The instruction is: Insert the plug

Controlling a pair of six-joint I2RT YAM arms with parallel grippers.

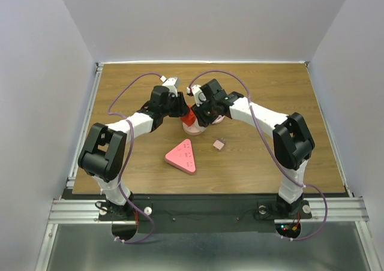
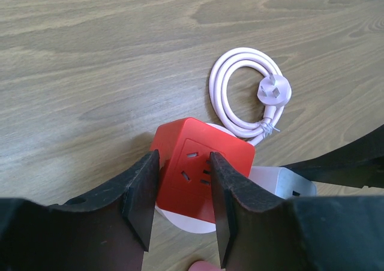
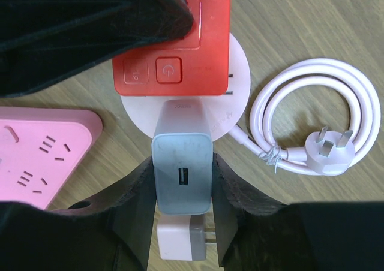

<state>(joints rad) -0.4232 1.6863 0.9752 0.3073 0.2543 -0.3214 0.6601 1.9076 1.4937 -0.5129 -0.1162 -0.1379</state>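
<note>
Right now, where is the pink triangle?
Top view: the pink triangular power strip sits nearer the robot than the red socket cube, left of the pink adapter.

High rear overview; close downward wrist views, both on red cube (image 2: pixel 198 169)

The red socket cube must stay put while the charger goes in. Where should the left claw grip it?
Pinch two opposite sides of the red socket cube, coming from the robot's left, opposite the grey charger: the walls are parallel, and the charger's side stays free.
</note>
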